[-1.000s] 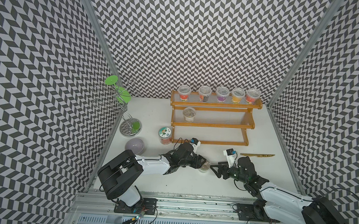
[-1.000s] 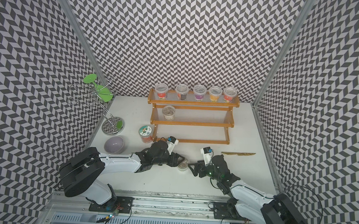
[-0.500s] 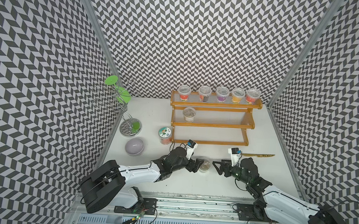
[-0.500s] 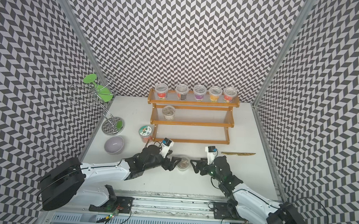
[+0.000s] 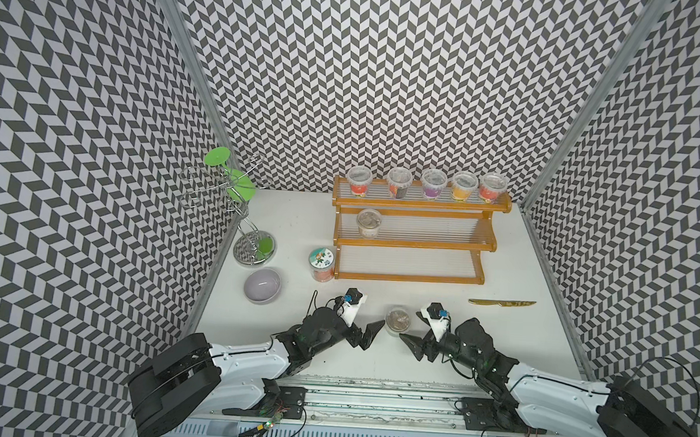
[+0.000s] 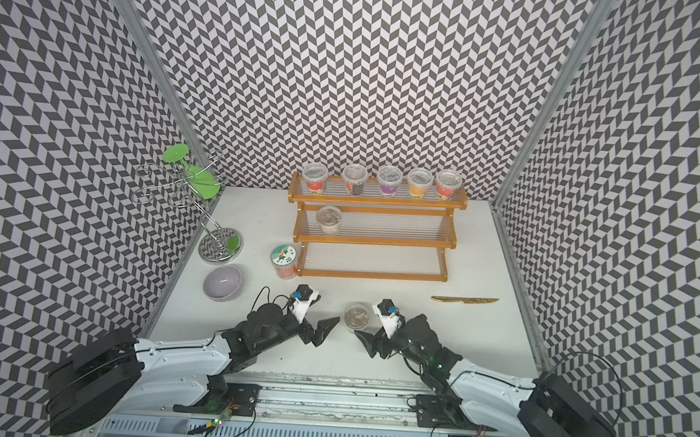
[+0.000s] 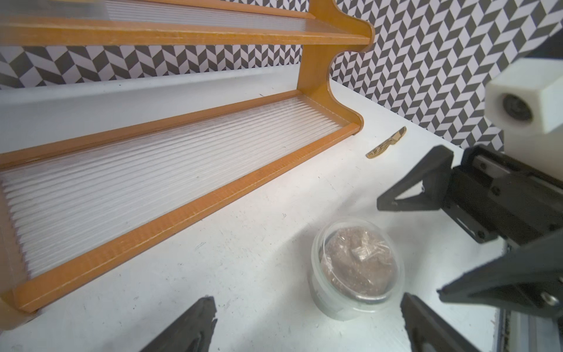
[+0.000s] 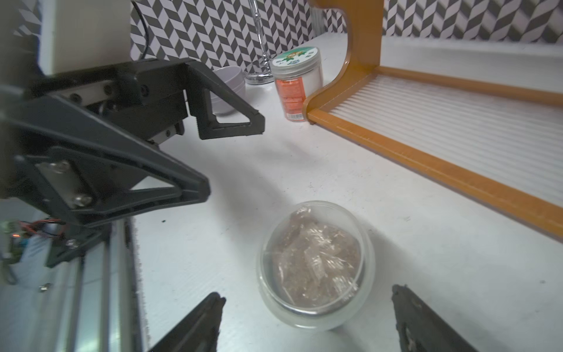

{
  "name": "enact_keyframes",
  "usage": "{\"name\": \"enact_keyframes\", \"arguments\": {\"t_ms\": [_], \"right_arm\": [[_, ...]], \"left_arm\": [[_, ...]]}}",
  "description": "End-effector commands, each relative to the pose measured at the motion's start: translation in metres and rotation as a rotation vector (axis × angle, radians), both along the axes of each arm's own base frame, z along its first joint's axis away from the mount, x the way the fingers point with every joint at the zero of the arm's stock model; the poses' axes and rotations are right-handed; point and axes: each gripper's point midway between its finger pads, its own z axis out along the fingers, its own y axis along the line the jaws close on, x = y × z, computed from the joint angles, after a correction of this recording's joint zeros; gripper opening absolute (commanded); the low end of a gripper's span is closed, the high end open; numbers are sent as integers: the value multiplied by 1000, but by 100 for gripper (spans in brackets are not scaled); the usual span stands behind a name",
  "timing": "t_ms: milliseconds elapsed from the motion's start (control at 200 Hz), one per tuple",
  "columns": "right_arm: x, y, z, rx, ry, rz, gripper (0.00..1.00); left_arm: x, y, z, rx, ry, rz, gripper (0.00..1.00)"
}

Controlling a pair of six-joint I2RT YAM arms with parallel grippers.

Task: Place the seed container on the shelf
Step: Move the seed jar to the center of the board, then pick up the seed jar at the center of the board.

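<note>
While the container stands upright on the surface at lower centre of both top views, below the shelf in the frame and apart from it, neither arm holds it. The left fingers are spread wide with the container ahead of them, nearer the one at lower right of the left wrist view. The right fingers are likewise apart, framing it at lower centre of the right wrist view. Whether any tip grazes its wall I cannot tell. It looks like a small clear plastic tub with a lid and a crinkled bag of brown seed inside, so it is probably light, thin-walled and smooth, and it may flex or slip under a hard pinch. The sound hold is across the round side wall, under the lid's rim, squeezed gently and kept upright.
</note>
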Motion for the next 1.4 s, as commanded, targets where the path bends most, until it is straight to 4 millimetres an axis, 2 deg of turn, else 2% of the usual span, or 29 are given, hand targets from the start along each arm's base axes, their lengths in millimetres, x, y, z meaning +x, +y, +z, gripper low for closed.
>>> {"name": "enact_keyframes", "arguments": {"t_ms": [0,140,376,501,661,881,1026,1397], "right_arm": [[14,4,30,-12,-249,2,89],[9,15,25,-4,-274,71,90],[13,22,16,-30,-309,94,92],[14,23,12,-28,-314,95,92],[12,25,12,10,-295,104,92],[18,28,3,5,-253,89,90],[18,31,-1,32,-213,89,88],[18,35,3,120,-197,89,89]], "left_arm": [[4,-10,20,-44,-65,-25,100],[21,-8,13,-73,53,45,100],[25,9,20,-131,24,120,100],[18,2,16,-101,13,47,100],[5,-15,0,-61,79,-80,100],[1,-21,-14,-67,163,-108,99],[7,-23,-16,-63,187,-89,99],[13,-28,-20,-46,249,-68,97]]}}
